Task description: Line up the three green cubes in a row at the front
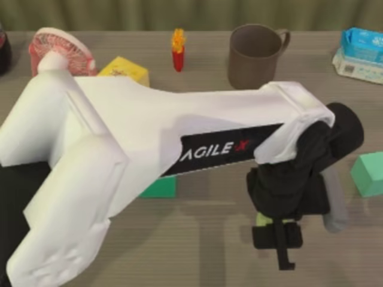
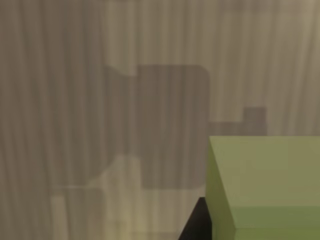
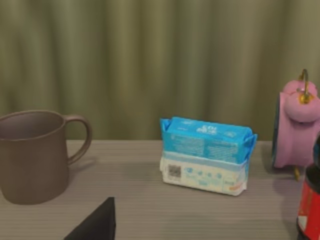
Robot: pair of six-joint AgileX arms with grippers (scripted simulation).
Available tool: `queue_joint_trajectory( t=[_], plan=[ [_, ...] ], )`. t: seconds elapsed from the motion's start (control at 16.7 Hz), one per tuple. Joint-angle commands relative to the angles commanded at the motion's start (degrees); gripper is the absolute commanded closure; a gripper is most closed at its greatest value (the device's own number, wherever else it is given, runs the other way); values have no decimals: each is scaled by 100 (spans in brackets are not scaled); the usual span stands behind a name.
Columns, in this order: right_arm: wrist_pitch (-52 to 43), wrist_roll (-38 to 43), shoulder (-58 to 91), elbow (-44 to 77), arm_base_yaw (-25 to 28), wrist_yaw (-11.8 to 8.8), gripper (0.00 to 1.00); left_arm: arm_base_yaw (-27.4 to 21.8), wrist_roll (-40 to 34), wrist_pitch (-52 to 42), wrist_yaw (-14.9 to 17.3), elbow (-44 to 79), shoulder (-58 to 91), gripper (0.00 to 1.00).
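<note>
My left arm reaches across the table to the front right. Its gripper point(image 1: 278, 239) is shut on the small pale yellow-green cube point(image 1: 260, 219). In the left wrist view one dark finger point(image 2: 197, 226) lies flush against that cube's point(image 2: 265, 185) side, and the other finger is out of frame. I cannot tell whether the cube touches the table. The bright green cube point(image 1: 160, 188) sits near the middle, half hidden under the left arm. The teal-green cube point(image 1: 368, 173) stands at the right edge. My right arm is parked out of the top view.
Along the back stand a pink fan point(image 1: 60, 51), a yellow patterned cube point(image 1: 125, 70), a small red and yellow object point(image 1: 178, 49), a brown mug point(image 1: 254, 55) and a blue tissue pack point(image 1: 362, 54). A pink alarm clock point(image 3: 295, 130) and a red can point(image 3: 310, 207) stand at the back right.
</note>
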Motion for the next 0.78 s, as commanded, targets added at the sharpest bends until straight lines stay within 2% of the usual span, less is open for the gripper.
queue_joint_trajectory(
  t=[0.24,0.48,0.78],
  plan=[
    [0,0,0,0,0,0,0,-22,-10,635,-3,-390,278,100],
    [0,0,0,0,0,0,0,-24,-9,658,-4,-407,292,100],
    [0,0,0,0,0,0,0,-24,-9,658,-4,-407,292,62]
  ],
)
